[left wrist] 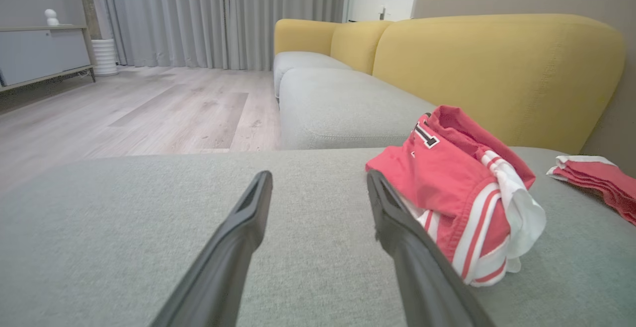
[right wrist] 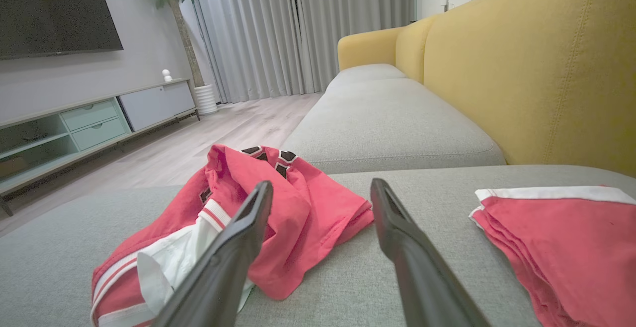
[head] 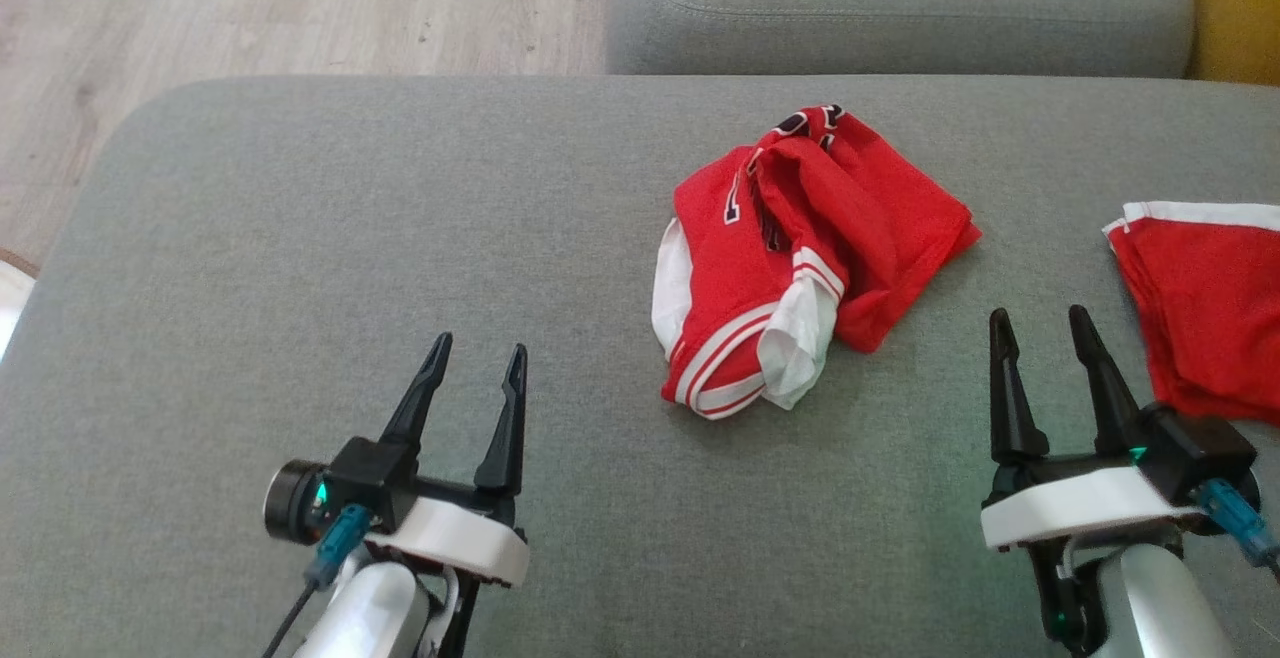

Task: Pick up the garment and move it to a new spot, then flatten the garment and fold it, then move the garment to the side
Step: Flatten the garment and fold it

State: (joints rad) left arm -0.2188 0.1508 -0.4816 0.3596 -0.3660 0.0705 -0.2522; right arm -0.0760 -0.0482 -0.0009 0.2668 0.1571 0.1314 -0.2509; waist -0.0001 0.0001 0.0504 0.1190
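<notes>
A crumpled red garment (head: 800,248) with white trim and black lettering lies in a heap on the grey sofa cushion (head: 350,238), right of centre. My left gripper (head: 478,348) is open near the front, well to the garment's left and apart from it. My right gripper (head: 1040,323) is open too, just right of the heap and not touching it. The left wrist view has the garment (left wrist: 457,188) beside the right finger. In the right wrist view the garment (right wrist: 298,203) lies behind the left finger.
A folded red piece with a white band (head: 1205,298) lies at the cushion's right edge, close to my right gripper. A second grey cushion (head: 900,8) adjoins at the back. Wooden floor (head: 250,8) lies beyond the left edge; the yellow backrest (right wrist: 546,68) stands on the right.
</notes>
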